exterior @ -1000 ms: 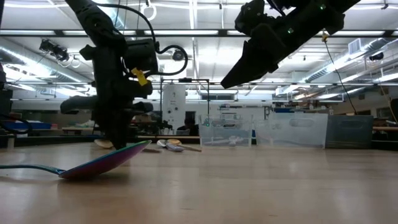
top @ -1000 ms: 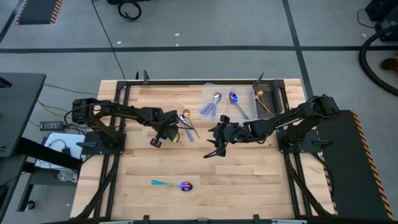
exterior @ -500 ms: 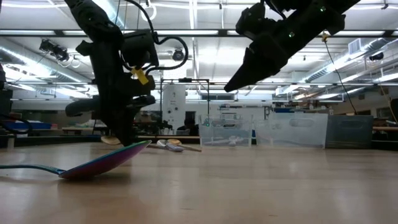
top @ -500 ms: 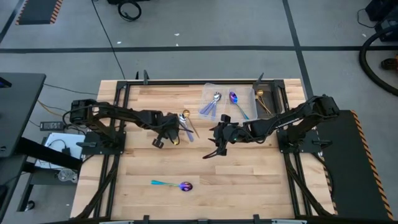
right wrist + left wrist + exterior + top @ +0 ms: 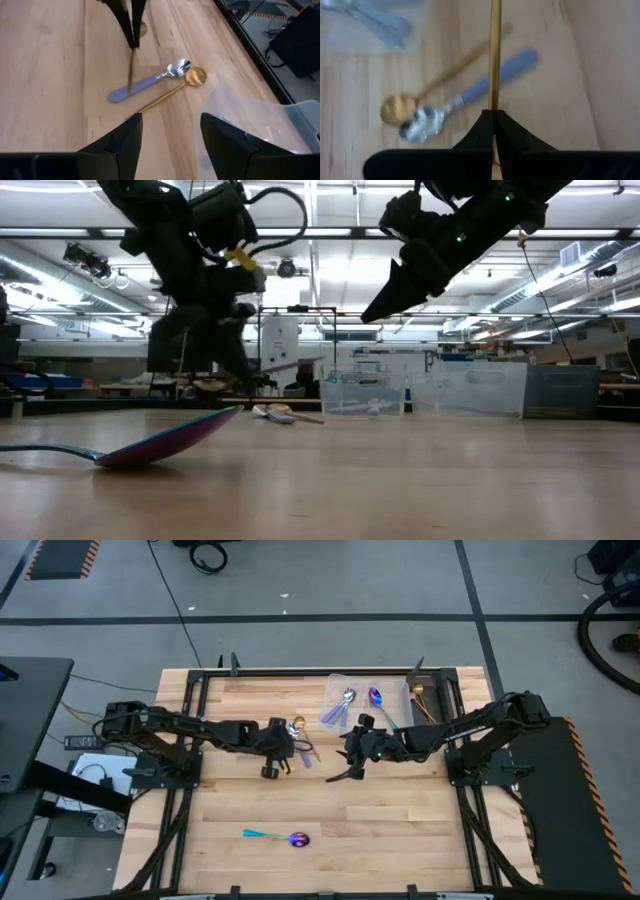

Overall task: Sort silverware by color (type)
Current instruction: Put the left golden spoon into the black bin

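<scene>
The left claw (image 5: 277, 762) slid toward the middle of the tabletop (image 5: 240, 800), clamped shut on a thin gold utensil (image 5: 495, 55), and lifted it clear of the wood. The right claw (image 5: 343, 778) drifted slightly toward the clear tray (image 5: 335, 685).

On the worktop (image 5: 400, 810), the tray (image 5: 395, 690) stood at the far edge, right of the middle, with several utensils in its compartments. Just left of the tray, two spoons (image 5: 165, 82) lay side by side. One spoon (image 5: 278, 836) lay alone near the front edge, well apart from the others. The left claw (image 5: 277, 752) was beside the paired spoons, and the right claw (image 5: 345, 772) was before the tray.
</scene>
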